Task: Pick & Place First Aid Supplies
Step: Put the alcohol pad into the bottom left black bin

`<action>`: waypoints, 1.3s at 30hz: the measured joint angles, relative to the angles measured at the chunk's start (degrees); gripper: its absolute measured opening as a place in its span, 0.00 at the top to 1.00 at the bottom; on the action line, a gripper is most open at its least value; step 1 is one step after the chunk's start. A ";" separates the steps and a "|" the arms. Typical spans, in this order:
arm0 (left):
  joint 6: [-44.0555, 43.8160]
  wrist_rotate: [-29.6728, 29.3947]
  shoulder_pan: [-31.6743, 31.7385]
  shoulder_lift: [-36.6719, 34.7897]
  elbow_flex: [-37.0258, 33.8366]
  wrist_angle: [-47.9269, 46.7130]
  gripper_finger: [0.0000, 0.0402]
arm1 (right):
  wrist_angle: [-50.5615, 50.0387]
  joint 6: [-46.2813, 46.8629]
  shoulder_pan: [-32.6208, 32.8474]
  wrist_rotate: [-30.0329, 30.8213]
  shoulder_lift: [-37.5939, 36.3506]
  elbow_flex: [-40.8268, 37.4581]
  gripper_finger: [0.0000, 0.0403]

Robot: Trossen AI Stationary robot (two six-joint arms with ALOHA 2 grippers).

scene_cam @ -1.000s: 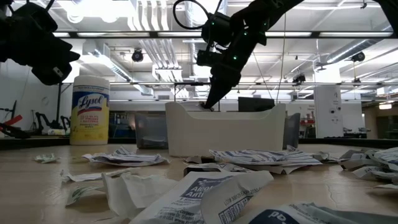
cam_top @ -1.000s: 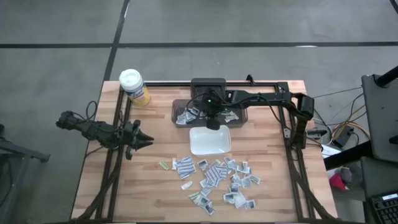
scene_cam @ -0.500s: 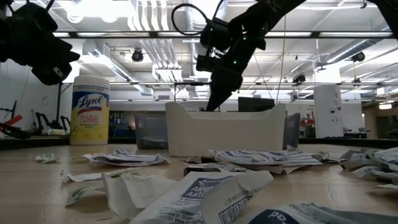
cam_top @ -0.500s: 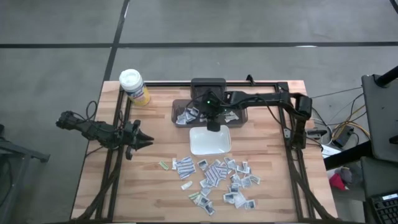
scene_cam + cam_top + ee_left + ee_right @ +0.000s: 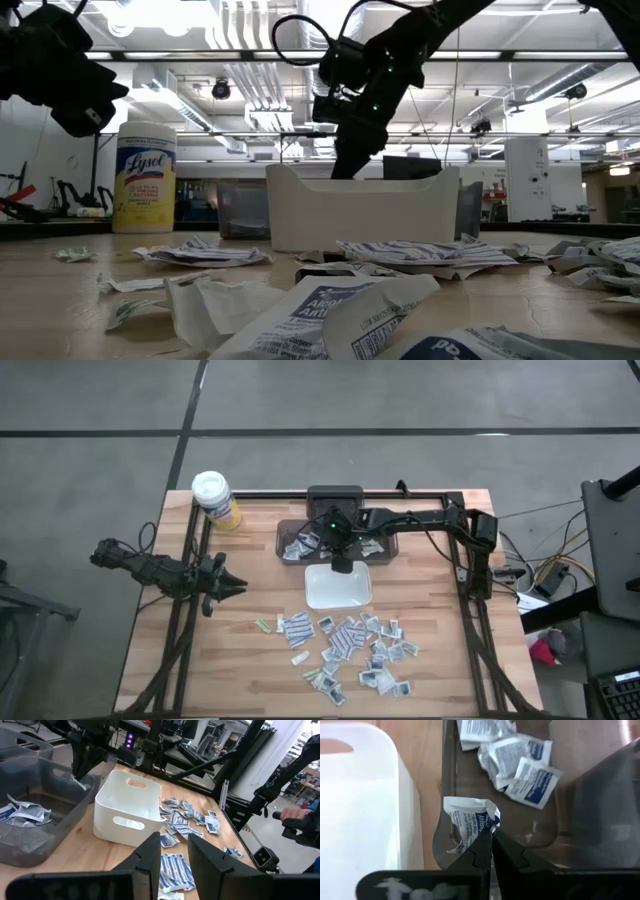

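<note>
My right gripper (image 5: 341, 565) is shut on one white first aid packet with blue print (image 5: 470, 820). It hangs over the near rim of the grey bin (image 5: 285, 528), right beside the far wall of the white tray (image 5: 335, 592). Several more packets lie in the bin (image 5: 520, 757). Many others are scattered on the table's near half (image 5: 350, 645). At the table's left edge my left gripper (image 5: 174, 852) stands open with nothing between its fingers. My right gripper pinches the crumpled packet by one edge (image 5: 483, 827) between its two fingertips. The fingers slant down from the table's far right side. The packet sticks out past the fingertips, over the bin's rim (image 5: 440, 840). Whether it touches the rim cannot be told.
A yellow canister with a white lid (image 5: 215, 498) stands at the far left corner. The grey bin and the white tray (image 5: 360, 210) sit close together in mid-table. Black frame rails run along the table's left and right sides (image 5: 190, 560).
My right gripper has sunk a little toward the white tray with the packet still pinched. In the low view its tips now sit behind the tray's rim.
</note>
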 joint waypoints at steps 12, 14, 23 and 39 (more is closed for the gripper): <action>-0.02 0.00 -0.02 0.00 0.00 0.00 0.77 | 0.54 1.75 0.25 -0.27 0.97 0.05 0.86; -0.02 0.02 -0.02 0.00 0.00 0.00 0.77 | 0.32 1.75 0.25 -0.25 0.83 0.49 0.83; -0.02 0.02 -0.02 0.00 0.00 0.00 0.77 | -5.21 5.15 1.66 -0.21 -3.38 7.59 0.76; 0.13 0.20 0.00 0.07 0.00 0.01 0.77 | -30.07 26.16 16.06 0.81 -21.04 6.50 0.97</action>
